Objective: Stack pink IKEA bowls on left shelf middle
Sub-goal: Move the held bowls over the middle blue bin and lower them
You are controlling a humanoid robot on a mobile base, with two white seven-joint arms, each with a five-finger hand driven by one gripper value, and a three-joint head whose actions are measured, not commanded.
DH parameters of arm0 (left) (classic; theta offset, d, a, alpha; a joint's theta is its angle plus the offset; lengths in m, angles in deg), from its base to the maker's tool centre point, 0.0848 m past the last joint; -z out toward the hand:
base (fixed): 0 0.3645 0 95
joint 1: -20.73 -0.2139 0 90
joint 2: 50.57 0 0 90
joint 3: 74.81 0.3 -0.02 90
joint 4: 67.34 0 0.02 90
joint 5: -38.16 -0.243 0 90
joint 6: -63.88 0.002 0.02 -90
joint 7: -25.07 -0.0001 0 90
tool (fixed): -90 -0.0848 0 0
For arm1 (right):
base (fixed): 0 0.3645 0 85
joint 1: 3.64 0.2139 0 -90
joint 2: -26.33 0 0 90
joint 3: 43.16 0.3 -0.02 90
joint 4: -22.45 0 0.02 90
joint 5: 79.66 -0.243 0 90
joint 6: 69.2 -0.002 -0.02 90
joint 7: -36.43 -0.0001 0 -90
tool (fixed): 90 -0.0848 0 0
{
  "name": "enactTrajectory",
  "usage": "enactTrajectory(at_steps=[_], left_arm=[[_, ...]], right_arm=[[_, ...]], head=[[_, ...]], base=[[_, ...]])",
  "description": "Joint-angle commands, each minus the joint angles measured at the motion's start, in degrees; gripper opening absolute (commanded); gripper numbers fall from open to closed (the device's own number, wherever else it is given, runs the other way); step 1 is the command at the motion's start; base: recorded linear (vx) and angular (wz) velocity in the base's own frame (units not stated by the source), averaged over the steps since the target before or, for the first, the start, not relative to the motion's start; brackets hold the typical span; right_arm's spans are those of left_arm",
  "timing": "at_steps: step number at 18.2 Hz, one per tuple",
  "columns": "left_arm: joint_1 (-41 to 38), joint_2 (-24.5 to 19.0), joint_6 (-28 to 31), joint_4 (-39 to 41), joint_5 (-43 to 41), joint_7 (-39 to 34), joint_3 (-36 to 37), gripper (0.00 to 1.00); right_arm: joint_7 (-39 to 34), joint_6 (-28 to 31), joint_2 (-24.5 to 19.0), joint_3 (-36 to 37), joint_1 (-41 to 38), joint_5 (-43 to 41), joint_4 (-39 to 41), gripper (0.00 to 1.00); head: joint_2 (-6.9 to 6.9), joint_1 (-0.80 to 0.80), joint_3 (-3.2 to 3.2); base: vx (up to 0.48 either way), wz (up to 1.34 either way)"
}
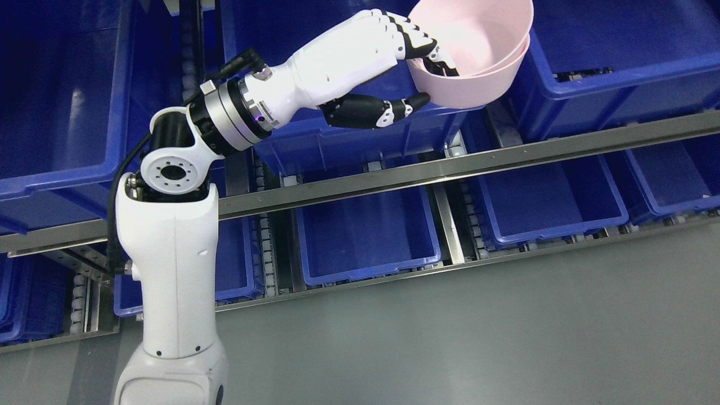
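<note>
A shelf (450, 169) with metal rails fills the scene, carrying blue bins (365, 236) on two levels above the grey floor (478, 337). The left arm (174, 270) rises from the lower left. Its hand (394, 62) grips the rim of the pink bowls (478, 56), two nested, fingers inside and thumb beneath, held over an upper bin (337, 140) at the far middle.

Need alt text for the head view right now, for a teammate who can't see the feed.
The robot's left hand grips the rim of nested pink bowls, fingers inside and thumb outside, above a blue bin on the upper shelf. More blue bins sit on the shelf below.
</note>
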Motion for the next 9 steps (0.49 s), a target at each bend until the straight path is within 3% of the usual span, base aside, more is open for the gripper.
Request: enactTrajectory(at_steps=[1,4,9], left_arm=[[4.0,-8.2,2.4,-4.9,-2.1,2.1,2.1,0.16],[3.9,-10.1,3.6,-6.0,-2.1,2.1,2.0,0.16],[2.1,-9.7,3.7,-6.2,-2.7,2.0,2.5,0.16]], right_arm=[[0.0,0.1,1.0,0.0,0.0,0.0,0.0,1.00],[0.0,0.1,1.0,0.0,0.0,0.0,0.0,1.00],[0.0,0.1,1.0,0.0,-0.1,0.0,0.0,1.00]], head=[[0.00,0.00,0.00],[0.00,0.00,0.00],[0.00,0.00,0.00]], base=[[0.142,0.29],[0.138,0.23],[0.134,0.10]])
